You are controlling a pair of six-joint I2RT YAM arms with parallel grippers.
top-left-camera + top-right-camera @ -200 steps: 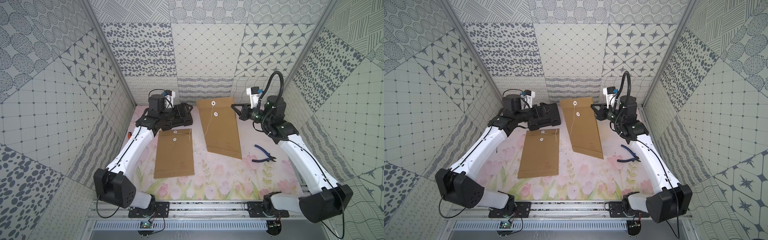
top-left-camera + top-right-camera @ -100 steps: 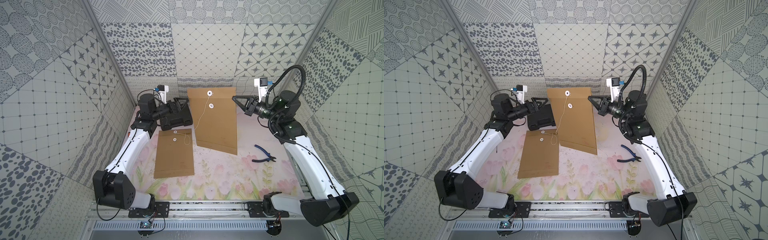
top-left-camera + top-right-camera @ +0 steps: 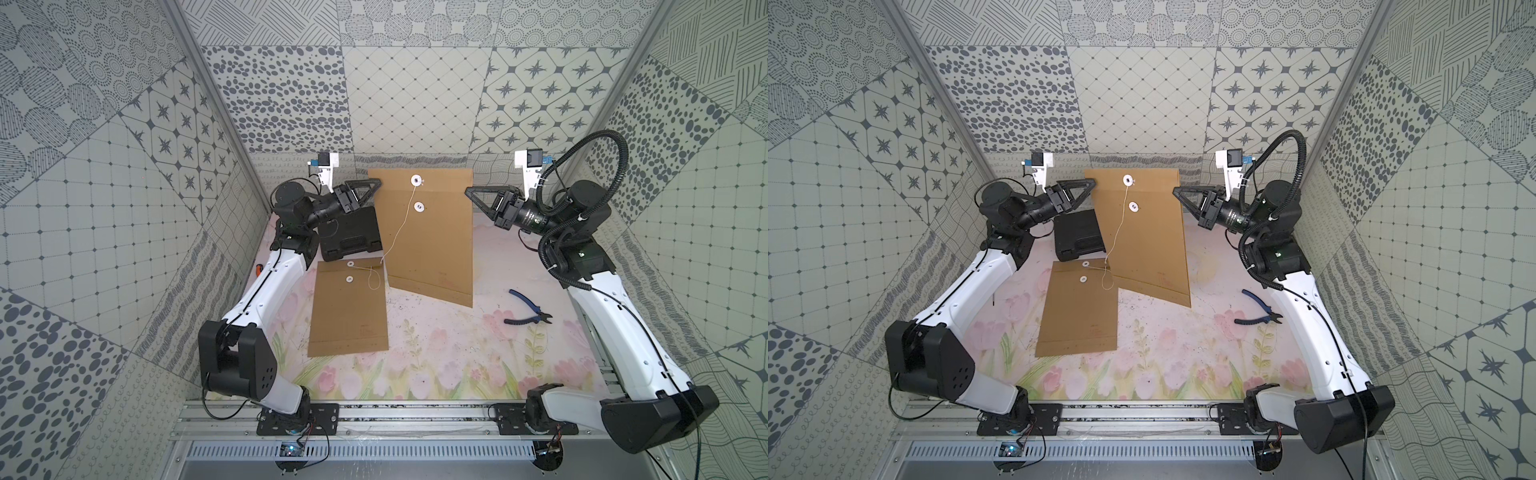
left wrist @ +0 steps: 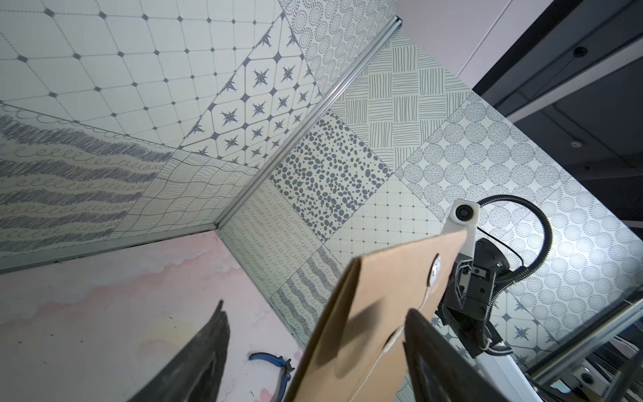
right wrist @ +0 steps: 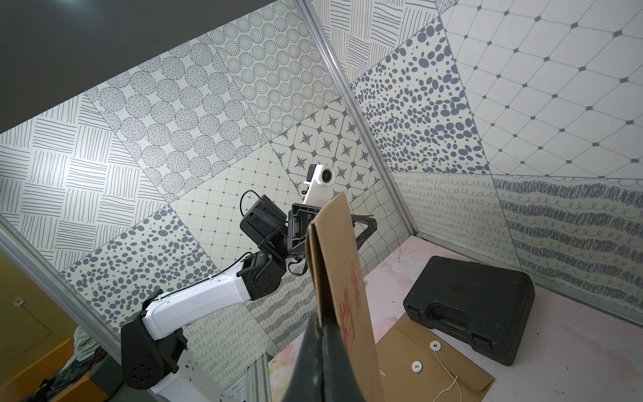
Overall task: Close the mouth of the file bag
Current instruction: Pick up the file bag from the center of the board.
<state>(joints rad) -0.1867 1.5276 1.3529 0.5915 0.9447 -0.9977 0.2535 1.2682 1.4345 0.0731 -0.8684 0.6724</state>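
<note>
Booth [image 3: 415, 104], right end effector [image 3: 468, 191] clamping file bag [image 3: 432, 241], left end effector [image 3: 377, 183] apart astride it

Brown kraft file bag [image 3: 432, 245], held upright over the back of the surface [image 3: 436, 353], front face toward both top views, bottom edge slanted with the right corner lowest. Flap [image 3: 444, 179] folded down over the front face. Mouth [image 5: 311, 228] slightly parted. White upper disc [image 3: 415, 180] on the flap, white lower disc [image 3: 419, 206] just under the flap. Thin white string [image 3: 397, 232] hanging loose from the upper disc, unwound. Red characters [image 5: 351, 302] on the back face. Right edge pinched in the right end effector [image 3: 468, 192]; left edge between the parted jaws of the left end effector [image 3: 376, 185].
</note>
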